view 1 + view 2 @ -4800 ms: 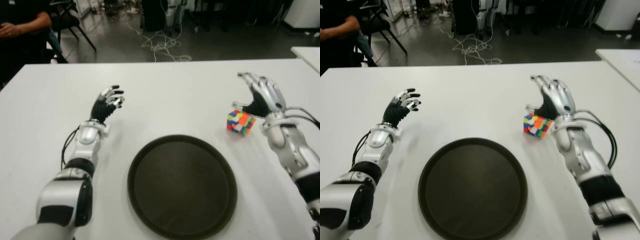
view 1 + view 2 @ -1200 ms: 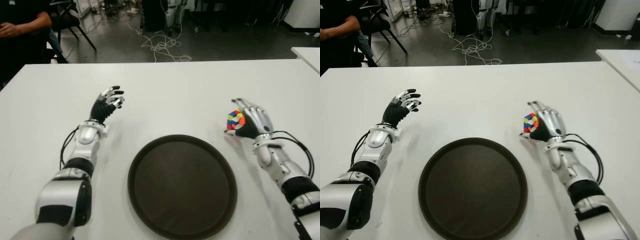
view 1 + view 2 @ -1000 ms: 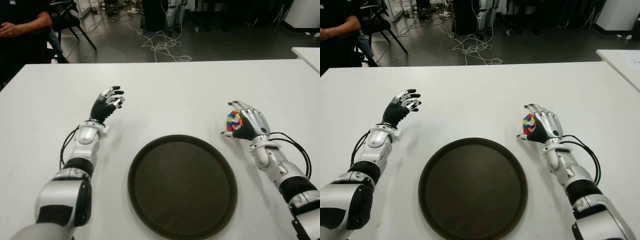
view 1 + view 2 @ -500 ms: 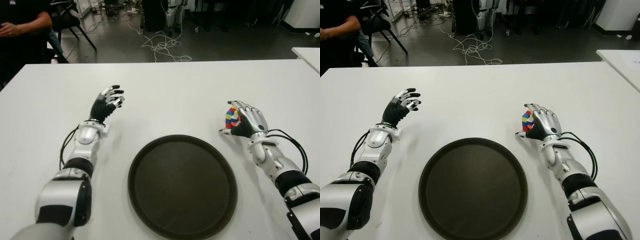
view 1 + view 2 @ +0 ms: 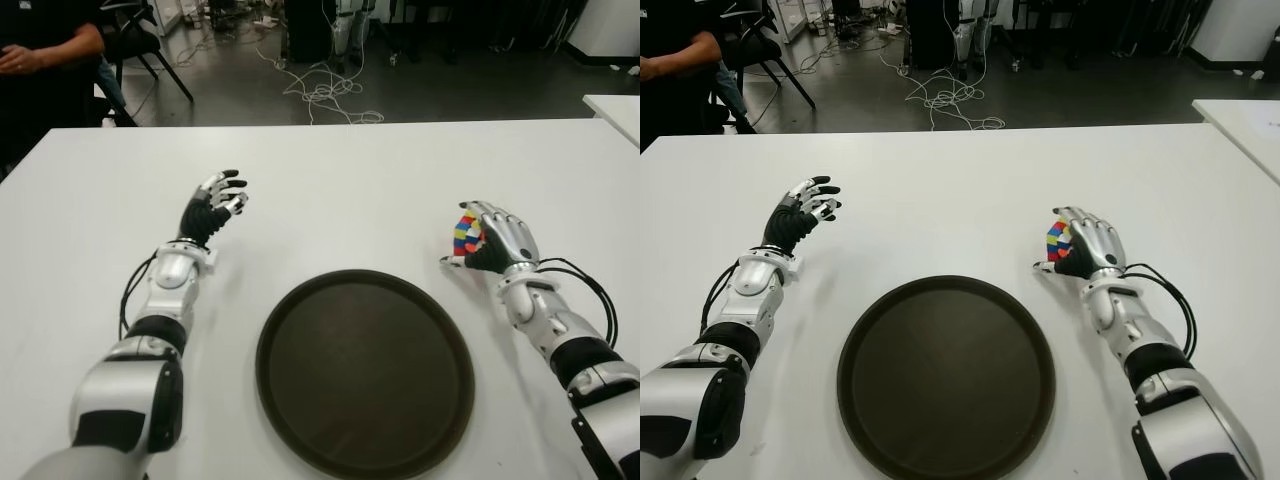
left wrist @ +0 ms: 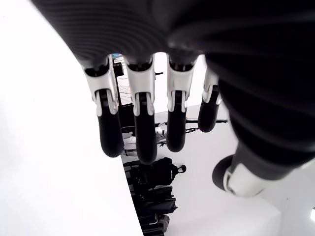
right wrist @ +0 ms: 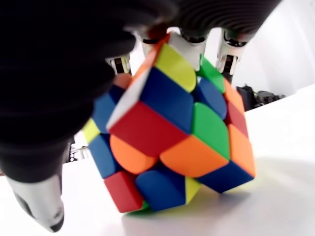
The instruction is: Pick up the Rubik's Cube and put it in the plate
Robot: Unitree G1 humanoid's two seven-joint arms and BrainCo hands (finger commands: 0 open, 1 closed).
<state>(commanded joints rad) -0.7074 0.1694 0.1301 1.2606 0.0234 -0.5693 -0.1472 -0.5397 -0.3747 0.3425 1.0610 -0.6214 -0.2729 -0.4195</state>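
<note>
Grasp step: right hand [image 5: 495, 240] fingers curl round the multicoloured Rubik's Cube [image 7: 172, 128] beside the round dark plate [image 5: 300, 400], lift and carry over the rim next, while left hand [image 5: 212, 205] hovers with fingers loosely spread.

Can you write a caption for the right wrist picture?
Right hand open around the cube on the table.

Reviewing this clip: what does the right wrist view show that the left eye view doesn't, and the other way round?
Only the right wrist view shows the Rubik's Cube close up, its lower corner at the table, fingers over its top. Only the left eye view shows the plate, the left hand open to the plate's left, and the seated person. Both show the right hand still open around the cube and the white table.
</note>
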